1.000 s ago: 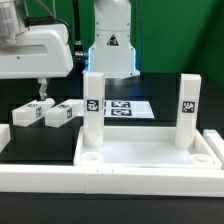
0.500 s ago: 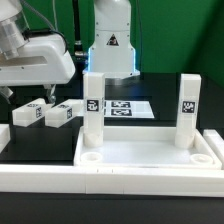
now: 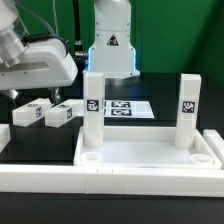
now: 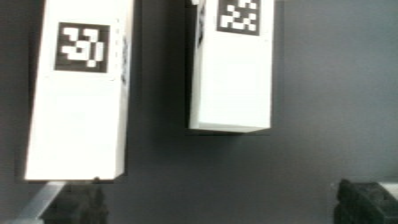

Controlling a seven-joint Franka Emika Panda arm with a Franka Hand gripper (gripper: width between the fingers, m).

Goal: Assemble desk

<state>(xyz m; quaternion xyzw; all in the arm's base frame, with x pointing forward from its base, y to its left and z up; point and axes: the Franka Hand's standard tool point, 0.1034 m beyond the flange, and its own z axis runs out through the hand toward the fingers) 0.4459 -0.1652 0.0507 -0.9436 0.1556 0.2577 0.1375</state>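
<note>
The desk's white tray-like top lies at the front of the exterior view. Two white tagged legs stand upright in its far corners, one on the exterior view's left and one on its right. Two loose legs lie side by side on the black table at the left. My gripper hangs open just above them. In the wrist view both lying legs show their tags. My gripper stands wide, its dark fingertips apart with nothing between them.
The marker board lies flat behind the upright legs, before the robot's base. A long white border rail runs along the front and up the exterior view's left side.
The arm has come down and closer to the two loose legs. The jaws stayed open and no part moved.
</note>
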